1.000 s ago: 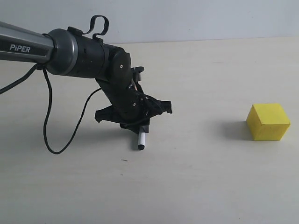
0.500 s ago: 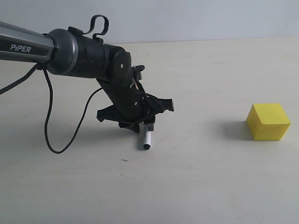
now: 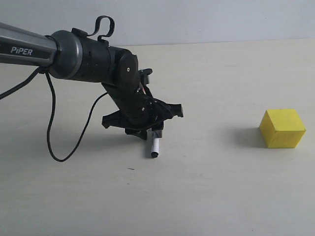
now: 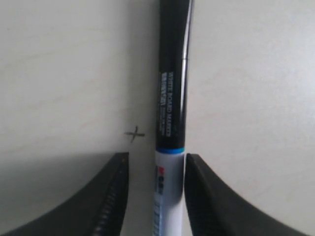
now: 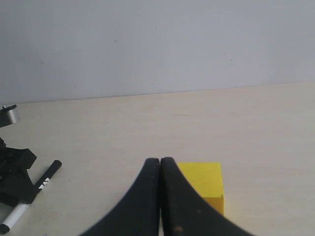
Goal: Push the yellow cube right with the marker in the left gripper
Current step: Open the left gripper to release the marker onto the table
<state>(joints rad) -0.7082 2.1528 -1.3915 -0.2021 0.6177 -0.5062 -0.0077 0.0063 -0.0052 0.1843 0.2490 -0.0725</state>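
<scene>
Pale tabletop (image 3: 221, 196). Left gripper (image 3: 147, 132) jaws parted, gap beside marker (image 3: 154, 147), no clamp; right gripper (image 5: 160, 163) shut, empty. Risk: marker slips free, so yellow cube (image 3: 282, 129), well apart, never gets pushed.

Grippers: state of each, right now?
Left gripper: open; the marker sits between the jaws with a gap on one side, not clamped.
Right gripper: shut, holding nothing.

Marker (image 3: 154, 147) on the table (image 3: 206, 196) beneath the left hand (image 3: 150, 133), cube (image 3: 282, 128) well to the right.
</scene>
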